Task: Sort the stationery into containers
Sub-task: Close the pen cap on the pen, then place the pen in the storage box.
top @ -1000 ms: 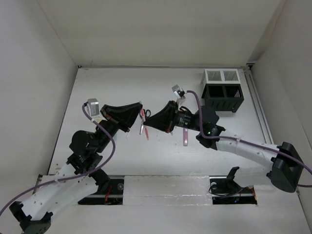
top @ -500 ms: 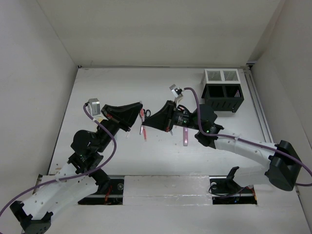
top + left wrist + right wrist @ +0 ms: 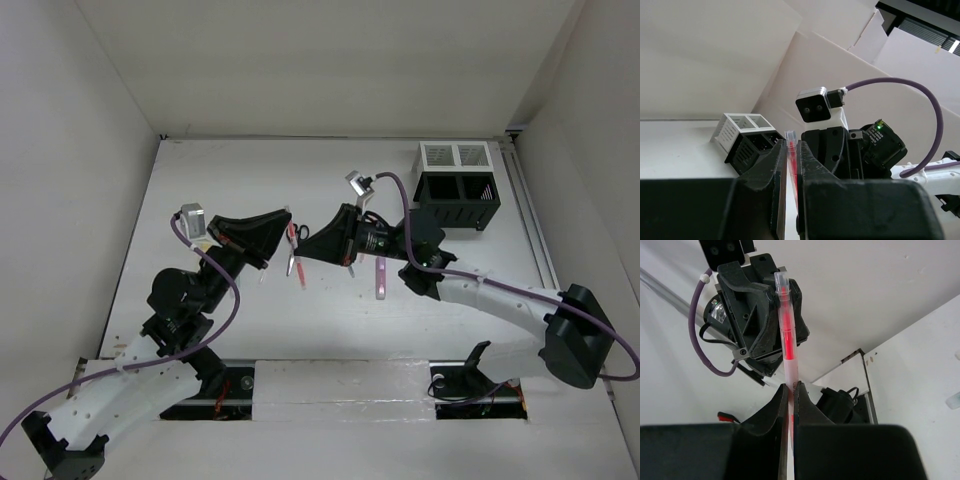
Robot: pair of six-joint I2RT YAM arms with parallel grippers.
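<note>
Top external view: both arms meet above the middle of the white worktop (image 3: 220,170), well left of the containers.
Item in hand: a thin red pen (image 3: 786,340) with a clear barrel, held off the worktop between the two arms.
Left arm's fingers (image 3: 765,175): closed tight on the pen, which stands up between them in the left wrist view.
Right arm's fingers (image 3: 775,410): closed tight on the same pen lower on its barrel, so both arms grip it at once. This looks like a hand-over towards the arm nearer the containers.
Containers: the black mesh desk organiser (image 3: 455,220) stands at the far right of the worktop. The white mesh compartment box (image 3: 455,155) touches its far side. I can make out nothing standing in either one, though the black compartments are too dark to be sure.
Left to sort: a pink-purple highlighter (image 3: 380,278) lies on the worktop under the right arm. A pair of scissors shows beside the meeting fingers.
Progress: early by my judgement. Nothing is visibly stowed, and the pen has yet to reach a compartment.
</note>
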